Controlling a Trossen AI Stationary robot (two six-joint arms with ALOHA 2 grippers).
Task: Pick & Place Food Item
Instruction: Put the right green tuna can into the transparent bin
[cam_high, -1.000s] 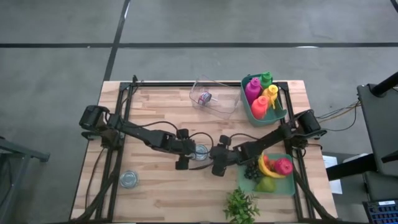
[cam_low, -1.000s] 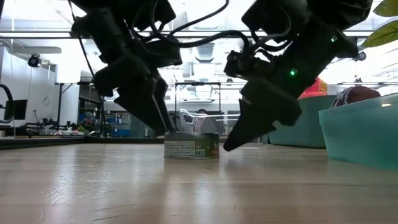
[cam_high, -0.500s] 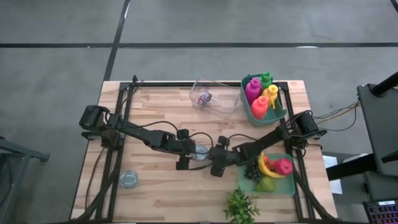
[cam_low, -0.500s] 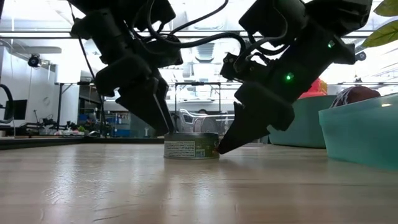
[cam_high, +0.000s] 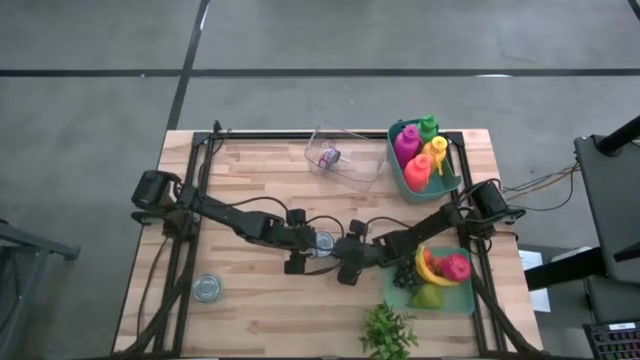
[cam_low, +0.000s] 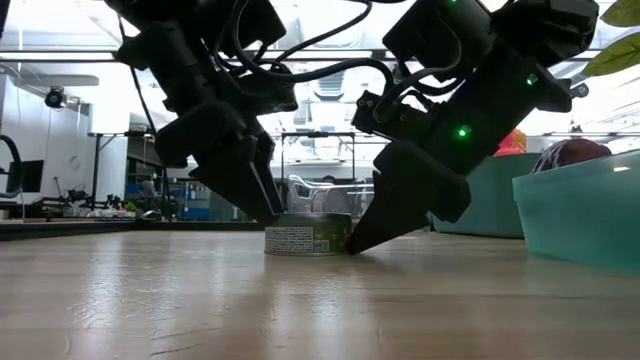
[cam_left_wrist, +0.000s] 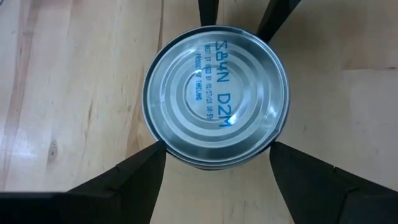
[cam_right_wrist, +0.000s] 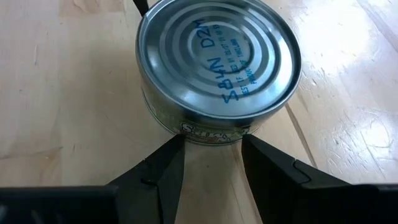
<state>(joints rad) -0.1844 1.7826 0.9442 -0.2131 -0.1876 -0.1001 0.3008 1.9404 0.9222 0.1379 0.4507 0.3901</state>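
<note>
Here we see the left fingers (cam_left_wrist: 130, 180) spread to either side of the small tin can (cam_left_wrist: 216, 96), their tips level with its wall at about 7 and 5 o'clock of its lid in the left wrist view; they flank it closely, but we cannot tell whether they press on it. The right fingers (cam_right_wrist: 155, 171) stand parted, narrower than the can, with their tips just at its side wall and nothing between them. In the low view the can (cam_low: 307, 237) sits upright on the bench (cam_low: 320, 300), the left gripper (cam_low: 262, 200) at its 9 o'clock and the right gripper (cam_low: 365, 235) at its 3 o'clock.

From above, the can (cam_high: 323, 241) lies near the middle of the bench. At 1 o'clock from it stands a teal bin of coloured bottles (cam_high: 425, 157), at 12 o'clock a clear tray (cam_high: 345, 155), at 4 o'clock a teal tray of fruit (cam_high: 440, 272), at 5 o'clock a green plant (cam_high: 388, 330), and at 8 o'clock a second tin (cam_high: 207, 288).
</note>
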